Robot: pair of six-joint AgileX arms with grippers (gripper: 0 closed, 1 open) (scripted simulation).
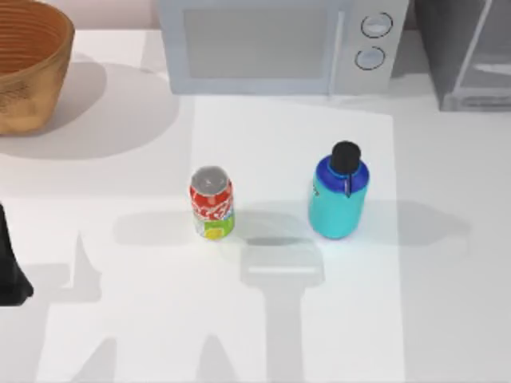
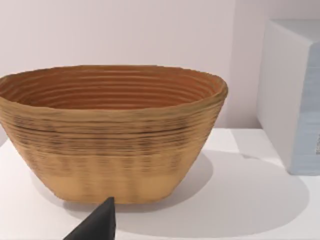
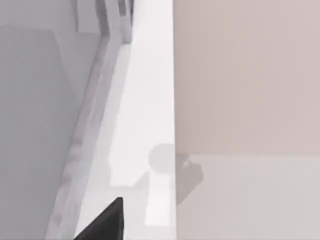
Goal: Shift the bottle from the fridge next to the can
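Fingers on either gripper cannot be judged apart or together: a dark piece of the left arm [image 1: 12, 275] sits at the table's left edge, touching nothing. Bottle [image 1: 339, 195], teal with a blue shoulder and black cap, stands upright mid-table, near the red can [image 1: 211, 203] on its left but apart from it. White table [image 1: 447, 303] also carries a wicker basket [image 1: 28, 64] at far left, a microwave [image 1: 279, 44] at the back and the fridge [image 1: 467, 52] at far right.

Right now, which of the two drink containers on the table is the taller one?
The teal bottle with the black cap, standing at the right. The red can to its left is shorter and slimmer, with a silver top.
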